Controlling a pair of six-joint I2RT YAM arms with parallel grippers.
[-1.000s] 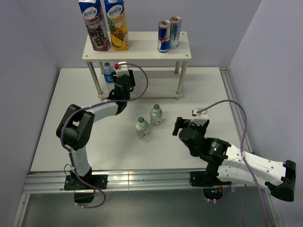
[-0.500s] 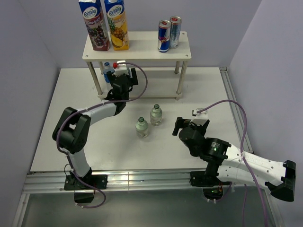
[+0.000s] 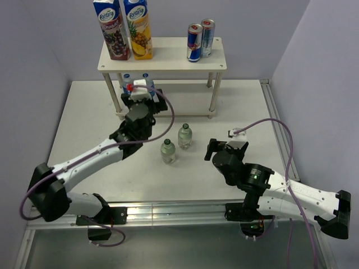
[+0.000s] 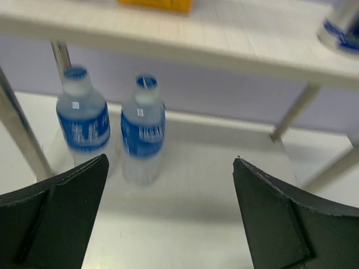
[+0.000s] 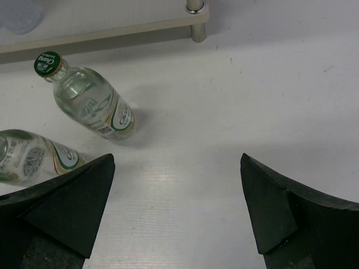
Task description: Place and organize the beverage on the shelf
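The white shelf (image 3: 168, 59) stands at the back of the table. Its top board carries two juice cartons (image 3: 123, 28) on the left and two cans (image 3: 200, 39) on the right. Two blue-labelled water bottles (image 4: 83, 120) (image 4: 143, 131) stand side by side on the lower board (image 4: 224, 145). My left gripper (image 4: 170, 162) (image 3: 141, 92) hangs open just in front of them, holding nothing. Two green-capped glass bottles (image 3: 168, 150) (image 3: 185, 135) stand on the table. My right gripper (image 5: 177, 159) (image 3: 219, 143) is open to their right, above bare table.
The shelf's front legs (image 3: 110, 92) (image 3: 213, 95) flank the left gripper's way in. A shelf foot (image 5: 196, 25) shows beyond the nearer glass bottle (image 5: 92, 101). A metal rail (image 3: 168, 213) runs along the table's near edge; walls close the left, back and right.
The left gripper has opened, letting go of a water bottle on the lower board, and drawn back and up while its elbow swung down to the left. The right arm has not moved.
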